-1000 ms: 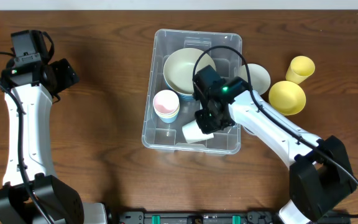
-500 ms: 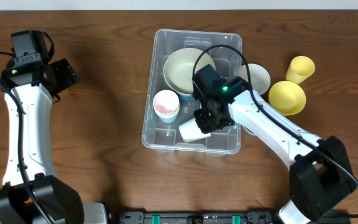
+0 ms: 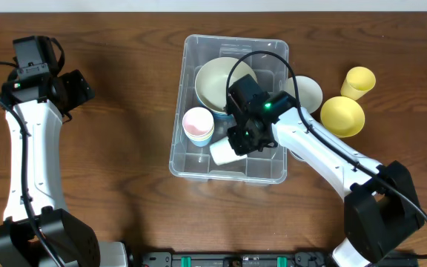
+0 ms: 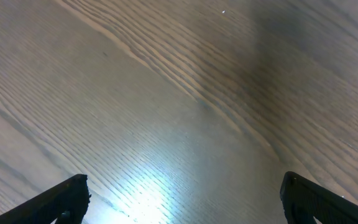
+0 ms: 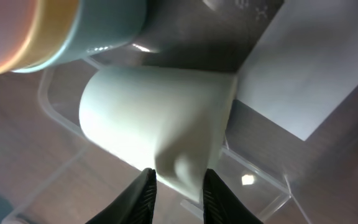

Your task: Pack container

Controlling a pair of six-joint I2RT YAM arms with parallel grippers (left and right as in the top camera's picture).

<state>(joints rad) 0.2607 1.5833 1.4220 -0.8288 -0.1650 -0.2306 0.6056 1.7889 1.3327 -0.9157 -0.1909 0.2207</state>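
Observation:
The container [image 3: 270, 50], a large clear bin, stands mid-table. Inside lie a pale green bowl [image 3: 223, 80], a stack of cups with a pink one on top [image 3: 198, 124] and a white cup [image 3: 223, 153] on its side near the front wall. My right gripper [image 3: 241, 143] reaches into the bin. In the right wrist view its jaws [image 5: 179, 190] stand narrowly apart with the white cup just beyond their tips. The cup stack [image 5: 42, 31] is at upper left. My left gripper [image 4: 185, 199] is wide open over bare wood, far left [image 3: 69, 87].
Outside the bin's right wall sit a white bowl [image 3: 308, 93], a yellow bowl [image 3: 342, 116] and a yellow cup [image 3: 358, 81]. A white label [image 5: 303, 81] shows on the bin's base. Dark wood table [image 3: 124, 148] lies all round.
My right gripper has shifted the white cup a little left and back inside the bin, and its jaws have widened slightly. The left arm has not moved.

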